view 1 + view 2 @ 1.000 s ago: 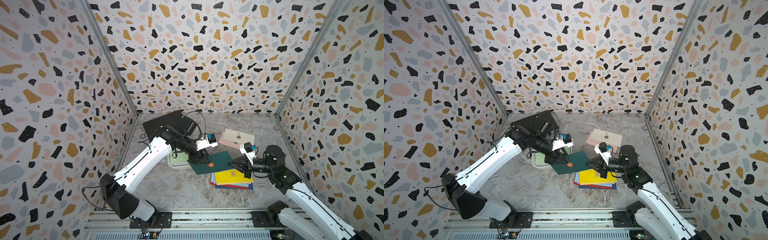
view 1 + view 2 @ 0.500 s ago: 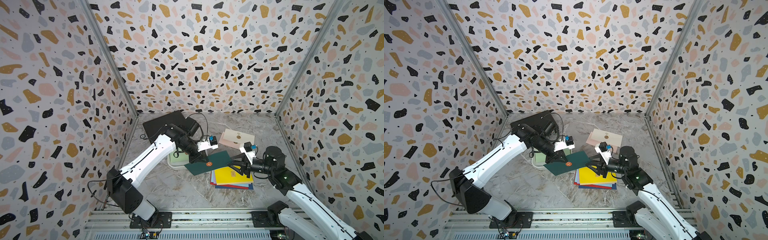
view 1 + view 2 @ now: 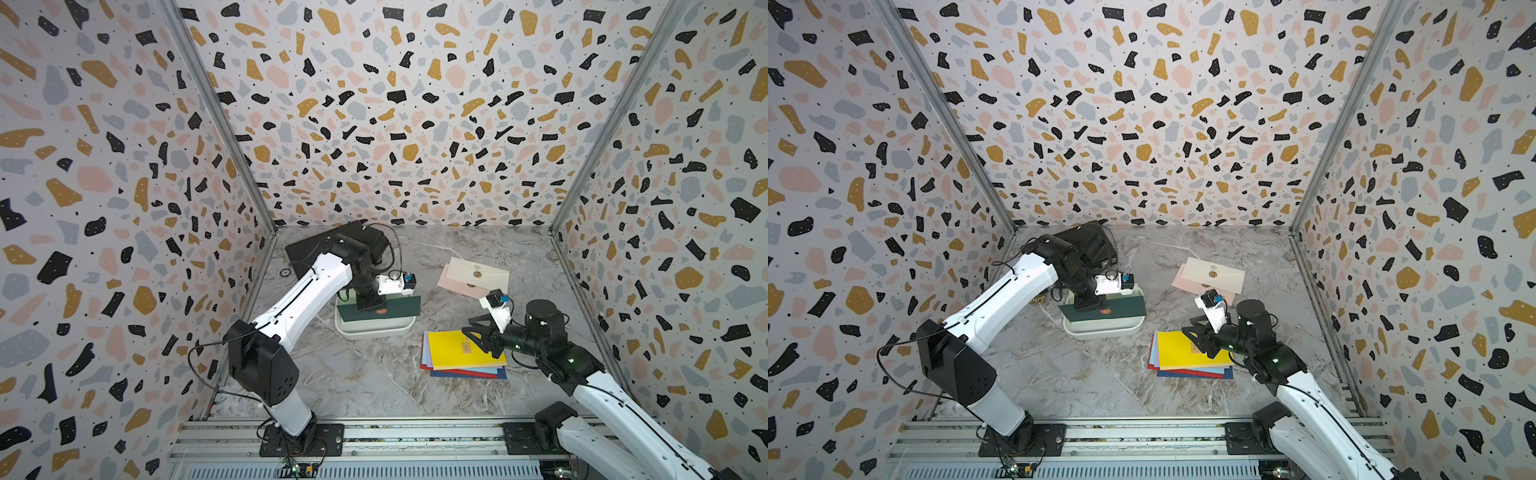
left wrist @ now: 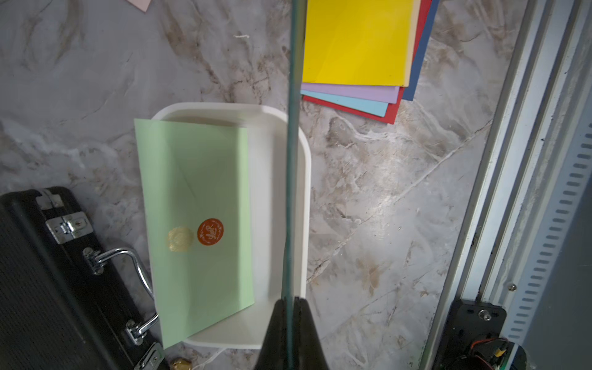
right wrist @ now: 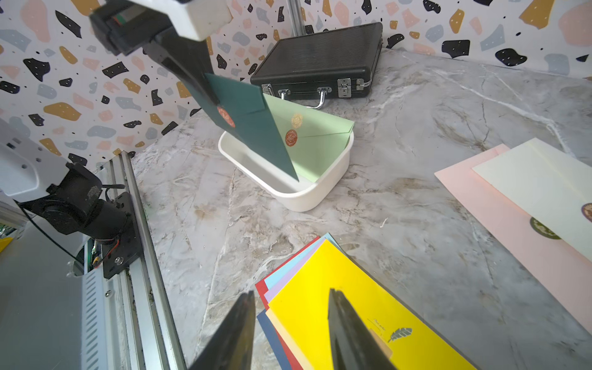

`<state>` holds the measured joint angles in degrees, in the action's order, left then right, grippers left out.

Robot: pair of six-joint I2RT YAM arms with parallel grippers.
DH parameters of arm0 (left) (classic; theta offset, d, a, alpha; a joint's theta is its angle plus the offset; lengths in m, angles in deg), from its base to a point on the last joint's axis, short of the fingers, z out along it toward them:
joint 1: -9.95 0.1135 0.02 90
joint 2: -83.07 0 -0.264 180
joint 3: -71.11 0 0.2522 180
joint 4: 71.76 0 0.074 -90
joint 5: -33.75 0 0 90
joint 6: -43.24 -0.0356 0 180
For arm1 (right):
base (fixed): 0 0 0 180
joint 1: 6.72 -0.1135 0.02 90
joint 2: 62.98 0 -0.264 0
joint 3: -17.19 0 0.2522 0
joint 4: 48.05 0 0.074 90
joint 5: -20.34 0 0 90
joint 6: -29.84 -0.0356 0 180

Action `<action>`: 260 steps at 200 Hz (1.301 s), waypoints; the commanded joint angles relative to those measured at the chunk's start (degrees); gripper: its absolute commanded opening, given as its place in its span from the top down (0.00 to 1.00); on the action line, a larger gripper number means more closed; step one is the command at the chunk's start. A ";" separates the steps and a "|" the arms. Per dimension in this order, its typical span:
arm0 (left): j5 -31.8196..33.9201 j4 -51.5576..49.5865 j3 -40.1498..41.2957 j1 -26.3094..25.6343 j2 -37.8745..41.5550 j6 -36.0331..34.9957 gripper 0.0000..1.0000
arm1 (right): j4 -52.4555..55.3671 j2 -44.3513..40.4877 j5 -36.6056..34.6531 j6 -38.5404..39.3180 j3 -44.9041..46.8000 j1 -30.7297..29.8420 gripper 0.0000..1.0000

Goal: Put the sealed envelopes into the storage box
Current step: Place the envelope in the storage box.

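Above the shallow white plastic tray (image 3: 374,331), left gripper (image 3: 370,306) pinches a dark green paper envelope (image 3: 399,309); beside it, right gripper (image 5: 291,292) stands open.

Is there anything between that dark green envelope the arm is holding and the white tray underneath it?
Nothing blocks it. The left claw holds the dark green envelope edge-down over the white tray. A light green envelope already leans inside, off to one side.
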<state>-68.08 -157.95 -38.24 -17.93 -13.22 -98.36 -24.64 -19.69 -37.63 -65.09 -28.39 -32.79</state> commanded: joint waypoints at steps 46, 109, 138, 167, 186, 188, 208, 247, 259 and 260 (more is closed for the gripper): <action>-4.04 -4.10 -6.18 5.27 -7.64 -4.92 1.00 | 0.67 -1.70 -0.33 -0.70 0.67 -0.35 0.57; -6.70 -3.14 -7.14 6.79 -13.74 -6.21 1.00 | -0.38 -1.82 -1.12 -1.14 1.80 -0.56 0.57; -6.97 -2.67 -6.74 7.41 -15.58 -6.25 1.00 | -0.02 -1.94 -1.68 -0.79 2.10 -0.87 0.57; -5.85 -1.10 -6.03 7.88 -16.38 -5.99 1.00 | 0.28 -1.83 -1.88 -0.70 2.19 -1.15 0.56; -5.40 -0.44 -5.62 8.09 -17.32 -6.03 1.00 | 0.39 -1.24 -1.93 -0.64 2.12 -1.30 0.56; -5.33 -0.35 -5.58 8.10 -17.39 -6.03 1.00 | 0.33 -1.20 -1.90 -0.68 2.13 -1.32 0.56; -5.22 0.49 -5.30 8.17 -18.03 -6.09 0.99 | 0.32 -1.10 -2.04 -0.69 2.26 -1.40 0.56; -4.69 2.43 -5.43 8.14 -18.70 -6.04 0.94 | 0.33 -0.75 -2.07 -0.70 2.15 -1.54 0.56; -4.33 2.84 -5.65 8.18 -18.63 -6.16 0.92 | 0.30 -0.65 -2.13 -0.64 2.17 -1.64 0.56; -4.29 2.91 -5.65 8.19 -18.65 -6.20 0.92 | 0.29 -0.61 -2.14 -0.62 2.14 -1.67 0.56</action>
<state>-72.69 -155.85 -43.77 -10.02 -31.87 -103.43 -24.77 -20.46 -39.53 -65.87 -26.13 -33.99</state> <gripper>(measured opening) 0.068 0.439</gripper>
